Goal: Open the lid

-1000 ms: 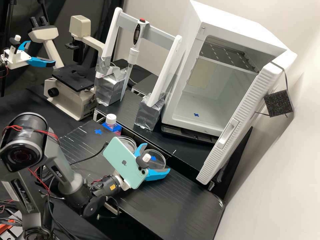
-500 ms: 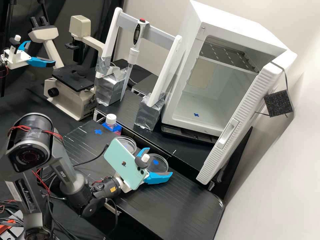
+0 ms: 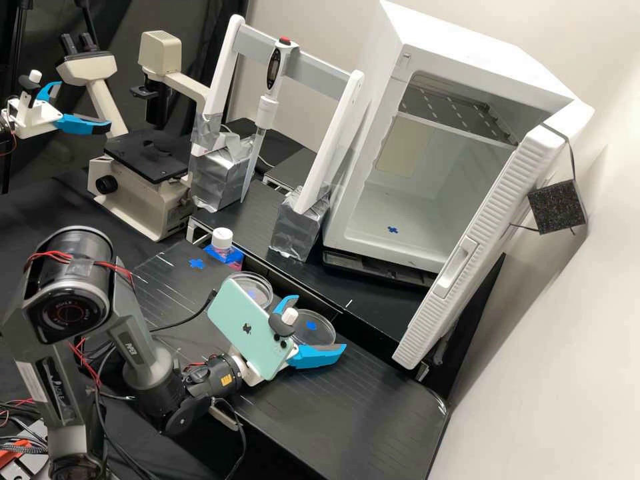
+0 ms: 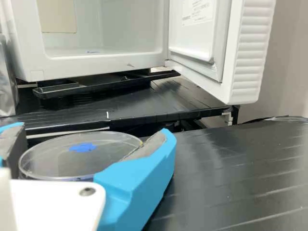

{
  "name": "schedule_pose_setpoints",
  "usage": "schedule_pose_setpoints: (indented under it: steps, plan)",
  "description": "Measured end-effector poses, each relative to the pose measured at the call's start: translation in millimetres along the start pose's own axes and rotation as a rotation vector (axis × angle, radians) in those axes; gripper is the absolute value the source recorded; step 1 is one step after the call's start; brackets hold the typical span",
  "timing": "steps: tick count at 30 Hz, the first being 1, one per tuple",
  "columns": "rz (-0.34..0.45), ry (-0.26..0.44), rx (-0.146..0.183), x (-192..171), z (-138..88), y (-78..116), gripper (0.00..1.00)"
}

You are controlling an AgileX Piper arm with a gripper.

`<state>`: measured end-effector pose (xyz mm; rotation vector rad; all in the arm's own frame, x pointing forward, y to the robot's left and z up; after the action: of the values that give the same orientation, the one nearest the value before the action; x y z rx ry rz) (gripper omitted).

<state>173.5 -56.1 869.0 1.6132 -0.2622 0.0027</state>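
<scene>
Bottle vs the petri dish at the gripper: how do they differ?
Shape: the bottle is upright and narrow; the petri dish is low, wide and flat.
Look: the bottle is pink and blue under a white cap; the dish is clear.
Place: the dish is at the gripper; the bottle is away from it.
Shared: both have a round top.

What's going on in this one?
A robot arm's gripper is down at the black bench, its two blue fingers spread around a clear round dish. The dish sits on the bench, and no lid is raised. Whether the fingers touch it, I can't tell. A second dish stands beside it.
</scene>
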Motion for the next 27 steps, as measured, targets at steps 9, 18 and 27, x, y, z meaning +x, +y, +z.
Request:
schedule_pose_setpoints:
  steps: [9, 18, 27]
  plan:
    - [0.008, 0.014, 0.014, -4, -3, -0.3, 1.00]
    - [0.078, 0.076, 0.082, -18, -19, 15.1, 1.00]
    - [0.135, 0.176, 0.107, -40, -42, 17.6, 1.00]
